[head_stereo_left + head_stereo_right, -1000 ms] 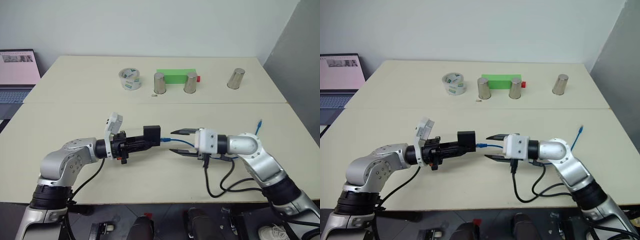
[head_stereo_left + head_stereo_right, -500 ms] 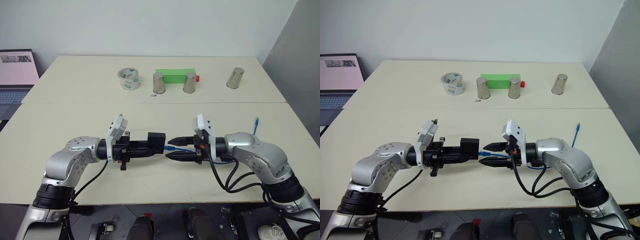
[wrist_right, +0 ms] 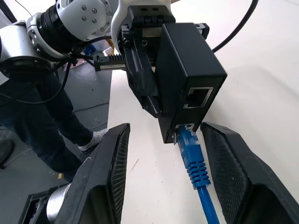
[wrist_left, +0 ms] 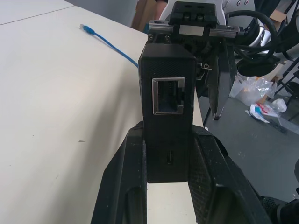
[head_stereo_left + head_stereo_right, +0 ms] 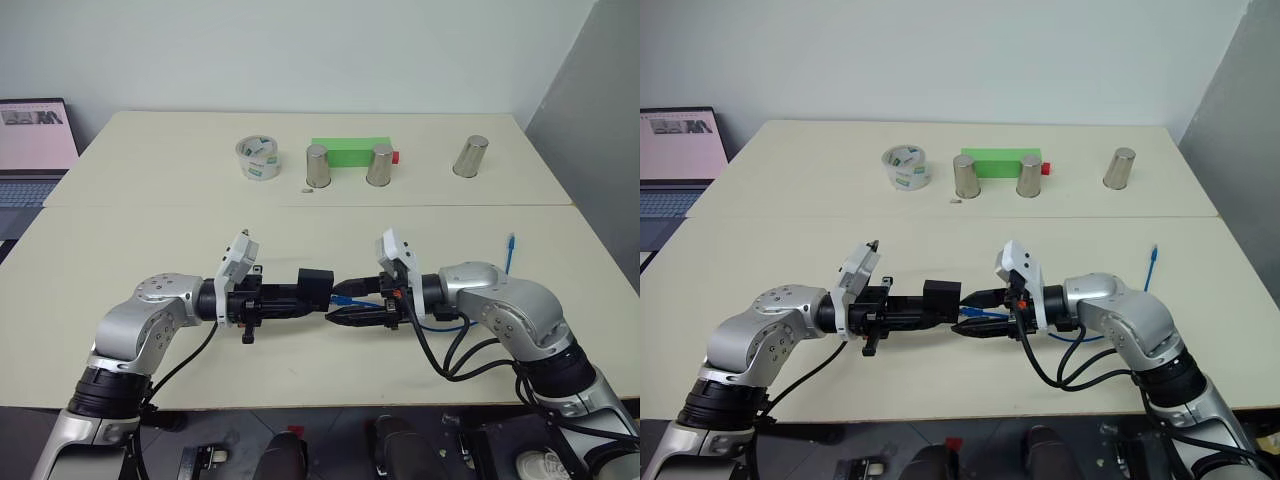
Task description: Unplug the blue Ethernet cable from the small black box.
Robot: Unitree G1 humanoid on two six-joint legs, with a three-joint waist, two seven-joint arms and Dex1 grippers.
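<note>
The left gripper (image 5: 300, 294) is clamped on the small black box (image 5: 318, 283), holding it well above the near table (image 5: 120, 250) with its ports turned toward the other arm; that grip steadies the box so the plug can be pulled against it. The blue Ethernet cable (image 3: 196, 164) is plugged into the lower port, its plug seated at the box's bottom edge while the upper port sits empty. From the box the cable runs back under the right arm, and its free end (image 5: 510, 243) lies on the table well off to the right. The right gripper (image 5: 347, 301) faces the box with its fingers (image 3: 112, 163) parted to a moderate width, one on each side of the plug and not touching it. They seem set to close on the plug, the firmest part to pull. The tape roll (image 5: 258, 158), green block (image 5: 351, 152) and metal cups (image 5: 319, 166) sit far back, out of the way.
</note>
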